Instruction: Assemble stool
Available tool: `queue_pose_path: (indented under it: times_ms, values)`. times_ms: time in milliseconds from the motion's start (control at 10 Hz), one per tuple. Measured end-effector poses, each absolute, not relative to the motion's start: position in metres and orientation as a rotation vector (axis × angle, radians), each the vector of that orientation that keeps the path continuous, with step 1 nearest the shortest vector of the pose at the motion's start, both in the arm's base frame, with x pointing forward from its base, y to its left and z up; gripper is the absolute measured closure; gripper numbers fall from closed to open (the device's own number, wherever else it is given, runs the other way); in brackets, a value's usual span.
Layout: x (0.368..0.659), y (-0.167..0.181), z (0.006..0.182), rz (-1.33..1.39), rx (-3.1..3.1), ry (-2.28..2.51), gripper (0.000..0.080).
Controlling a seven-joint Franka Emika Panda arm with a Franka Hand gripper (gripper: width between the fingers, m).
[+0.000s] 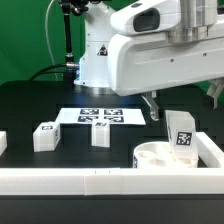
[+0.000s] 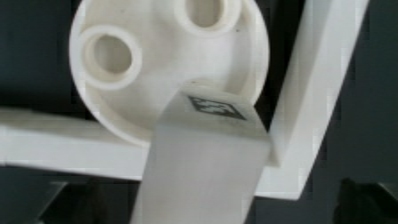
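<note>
The white round seat disc [image 1: 158, 156] lies flat in the corner of the white border rail, with its sockets [image 2: 109, 55] facing up. One white leg [image 1: 182, 130] with a square tag stands slightly tilted at the disc's right edge in the exterior view. In the wrist view this leg [image 2: 205, 150] rises in front of the disc [image 2: 160, 70]. My gripper [image 1: 183, 106] hangs over the leg, open, with the jaws apart on either side of it. The gripper [image 2: 205, 212] shows only as dark shapes beside the leg, and I see no contact. Two more legs [image 1: 45, 136] [image 1: 100, 133] stand on the black table.
The marker board [image 1: 100, 116] lies behind the loose legs. The border rail [image 1: 90, 181] runs along the front and up the exterior view's right side [image 1: 213, 150]. Another white part [image 1: 2, 142] sits at the exterior view's left edge. The arm's white body [image 1: 150, 50] fills the upper part.
</note>
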State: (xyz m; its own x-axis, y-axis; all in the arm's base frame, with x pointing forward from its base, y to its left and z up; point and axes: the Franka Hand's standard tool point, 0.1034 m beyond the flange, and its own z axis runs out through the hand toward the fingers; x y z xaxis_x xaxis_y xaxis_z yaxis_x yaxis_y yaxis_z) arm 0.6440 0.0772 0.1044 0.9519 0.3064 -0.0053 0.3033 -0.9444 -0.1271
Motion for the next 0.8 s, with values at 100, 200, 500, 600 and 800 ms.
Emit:
queue_pose_path:
  times_ms: [100, 200, 500, 600, 800]
  values:
    - [0.6439, 0.0763, 0.1041, 0.033, -2.963, -0.558, 0.015]
    - [0.644, 0.0755, 0.1041, 0.029, -2.953, -0.609, 0.015]
    - [0.6423, 0.0751, 0.0995, 0.02, -2.861, -0.953, 0.015]
    - [0.6418, 0.0751, 0.0977, 0.02, -2.811, -1.125, 0.015]
    - [0.6405, 0.079, 0.0954, 0.02, -2.684, -1.432, 0.015]
